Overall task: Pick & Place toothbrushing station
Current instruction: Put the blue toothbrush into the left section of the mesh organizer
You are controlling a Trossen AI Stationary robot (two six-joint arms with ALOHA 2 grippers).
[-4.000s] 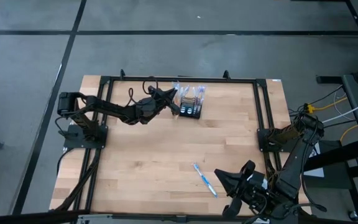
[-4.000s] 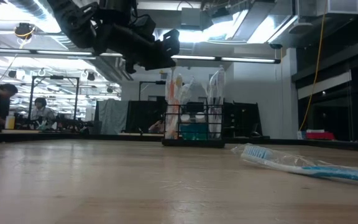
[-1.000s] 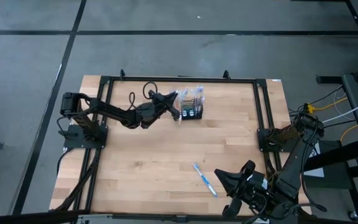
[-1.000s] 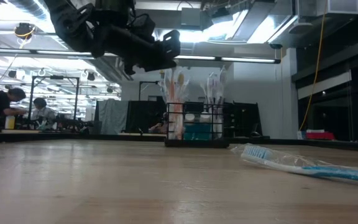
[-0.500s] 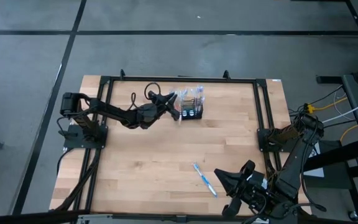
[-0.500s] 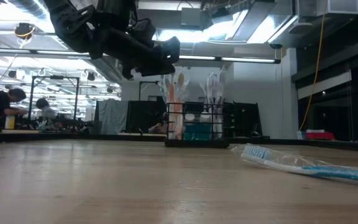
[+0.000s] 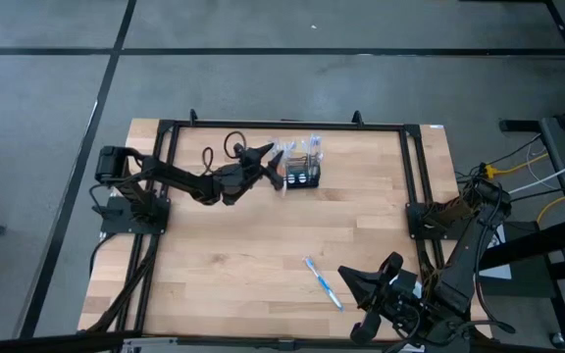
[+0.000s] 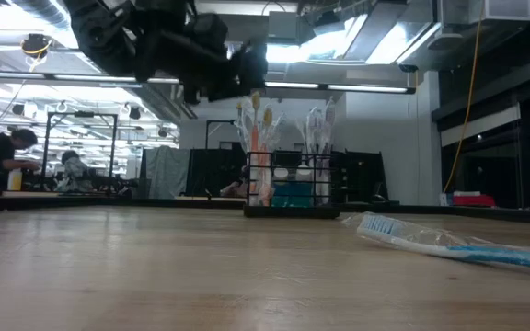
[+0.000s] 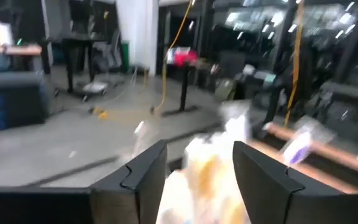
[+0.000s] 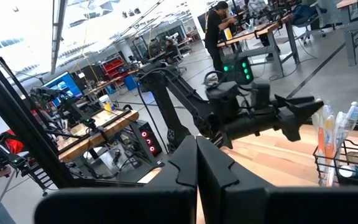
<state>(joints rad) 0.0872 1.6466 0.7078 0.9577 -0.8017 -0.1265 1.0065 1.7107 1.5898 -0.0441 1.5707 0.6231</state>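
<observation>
Left gripper [image 7: 276,165] nearer station [image 7: 302,173] (touching?)

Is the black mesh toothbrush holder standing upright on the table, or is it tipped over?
Upright. In the low view the small black rectangular mesh holder sits flat on the wooden table, and its wrapped toothbrushes point upward.

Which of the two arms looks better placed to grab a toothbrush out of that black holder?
The left. Its gripper hangs open right at the holder, with wrapped brush heads between its fingers in its wrist view. The right gripper sits shut at the table's near edge, far from the holder.
</observation>
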